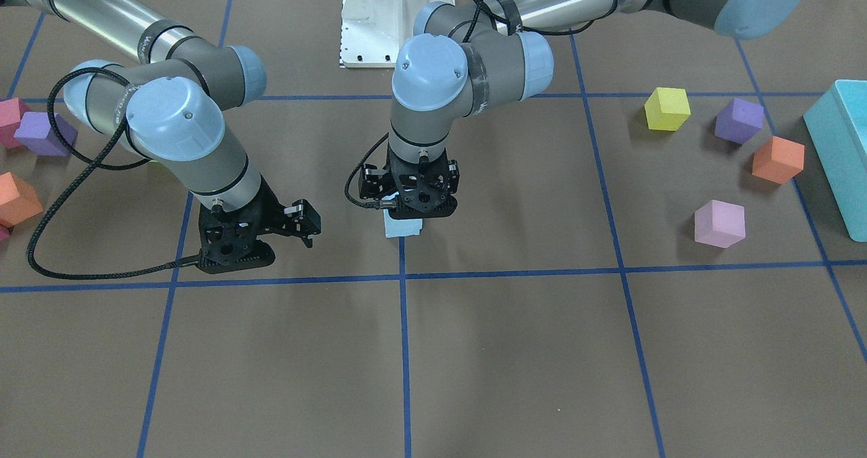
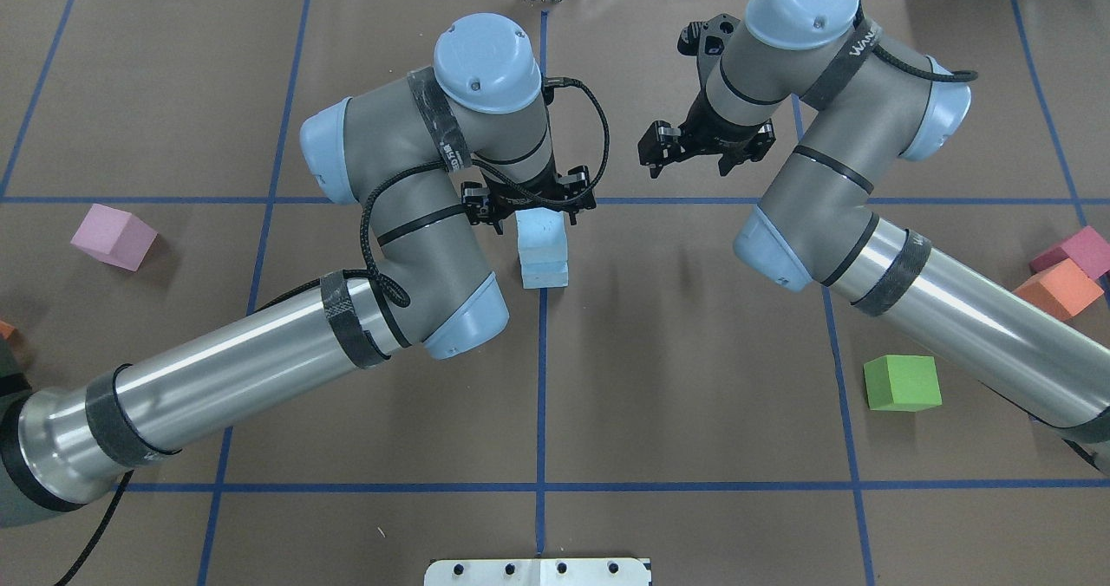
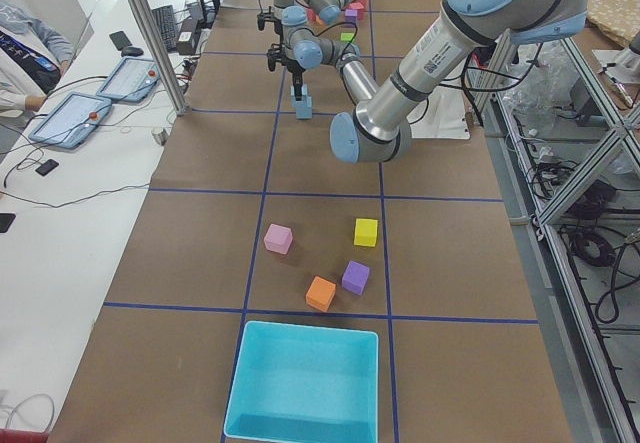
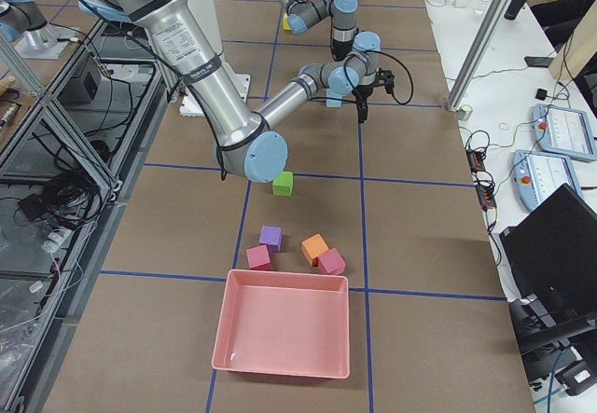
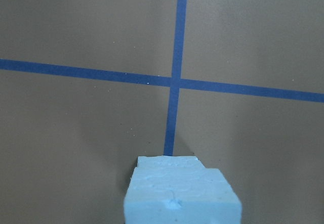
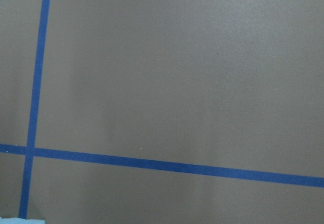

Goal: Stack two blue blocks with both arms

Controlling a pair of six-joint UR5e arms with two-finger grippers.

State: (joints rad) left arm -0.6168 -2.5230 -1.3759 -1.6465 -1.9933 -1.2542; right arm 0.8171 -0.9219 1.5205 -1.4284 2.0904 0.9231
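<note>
Two pale blue blocks stand stacked at the table's centre, the upper one [image 2: 542, 236] slightly offset on the lower one [image 2: 546, 276]. In the front view only a bit of the stack [image 1: 403, 229] shows under the gripper. My left gripper [image 2: 531, 208] hangs straight over the stack, jaws spread wide on either side of the upper block; its fingertips are hidden. The left wrist view shows the top of the stack [image 5: 182, 196] close below. My right gripper [image 2: 698, 157] is open and empty, off to the right of the stack above bare table.
A pink cube [image 2: 113, 235] lies far left. A green cube [image 2: 902, 382], an orange cube [image 2: 1058, 289] and a dark pink cube [image 2: 1080, 252] lie right. A turquoise bin [image 1: 843, 153] and a pink tray [image 4: 284, 324] stand at the table's ends.
</note>
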